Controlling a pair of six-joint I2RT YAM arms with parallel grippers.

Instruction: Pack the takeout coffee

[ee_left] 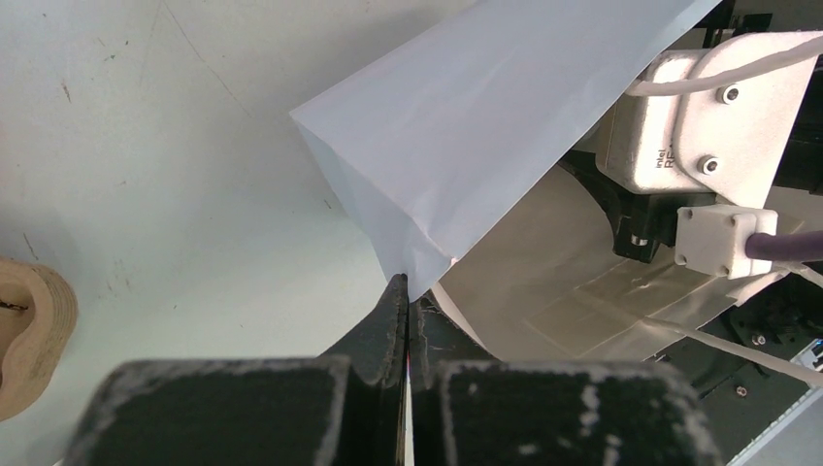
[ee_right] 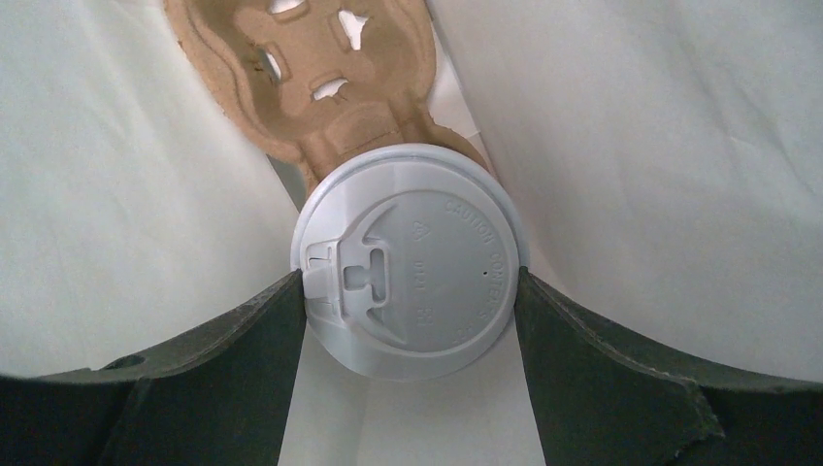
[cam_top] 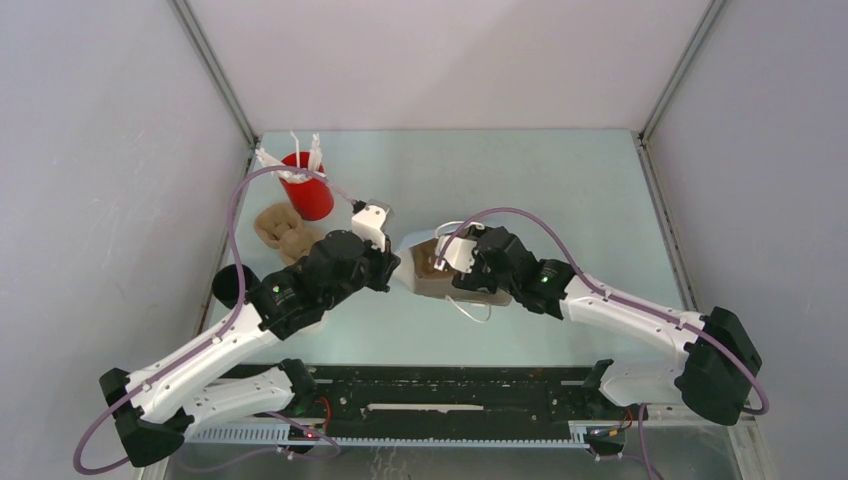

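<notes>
The takeout coffee shows in the right wrist view only as its round white lid (ee_right: pixel 427 262); the black cup below it is hidden. My right gripper (ee_right: pixel 410 291) is shut on it, one finger against each side of the lid, inside the white paper bag (ee_right: pixel 116 194). A brown pulp cup tray (ee_right: pixel 320 78) lies in the bag just beyond the lid. In the top view the bag (cam_top: pixel 420 285) stands mid-table with my right gripper (cam_top: pixel 445 262) reaching into its mouth. My left gripper (ee_left: pixel 406 291) is shut on the bag's rim (ee_left: pixel 466 126), at the bag's left side (cam_top: pixel 393 262).
A red cup with white cutlery (cam_top: pixel 305 188) stands at the back left. A second brown pulp tray (cam_top: pixel 283 232) lies in front of it and shows in the left wrist view (ee_left: pixel 29 330). A black round object (cam_top: pixel 232 285) sits by the left wall.
</notes>
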